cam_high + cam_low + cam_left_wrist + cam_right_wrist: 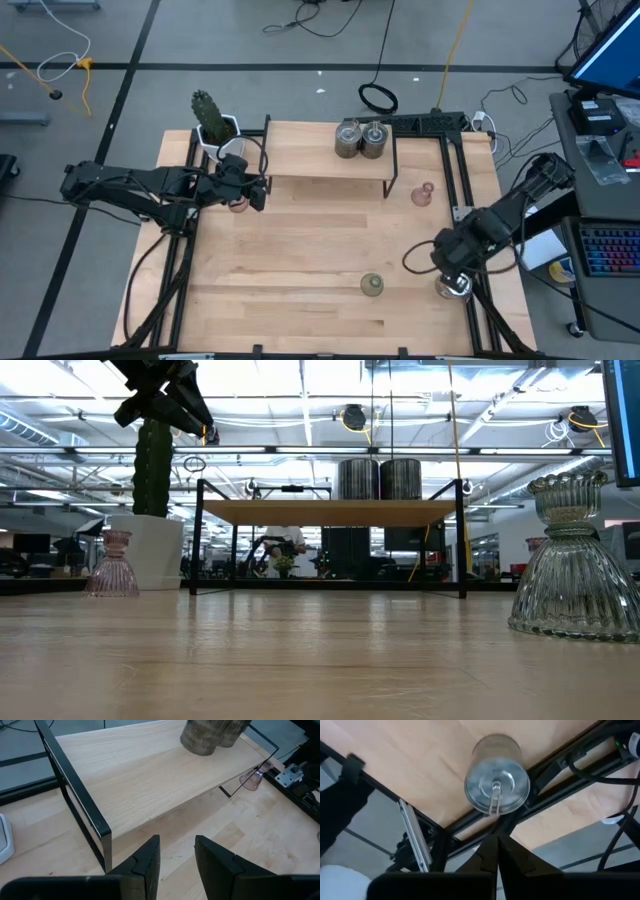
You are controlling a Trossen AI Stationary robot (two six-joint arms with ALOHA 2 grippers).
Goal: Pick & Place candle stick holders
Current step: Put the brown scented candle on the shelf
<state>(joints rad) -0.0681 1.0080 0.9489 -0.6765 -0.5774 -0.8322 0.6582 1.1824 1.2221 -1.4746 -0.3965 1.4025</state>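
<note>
Two silvery cylinder holders (360,139) stand on the raised wooden shelf (310,160). A third silvery one (496,782) stands at the table's right near corner. My right gripper (497,842) hangs shut just above it, pointing down and touching nothing. A pink glass holder (422,192) stands right of the shelf, and another (112,565) at the shelf's left end. My left gripper (176,855) hovers open over that one, empty. An olive-green holder (371,286) stands near the front edge.
A cactus in a white pot (212,122) stands at the far left corner. The shelf's black legs (82,815) and the table's black frame rails (470,825) border the work area. Bare wood lies between the shelf and the front edge.
</note>
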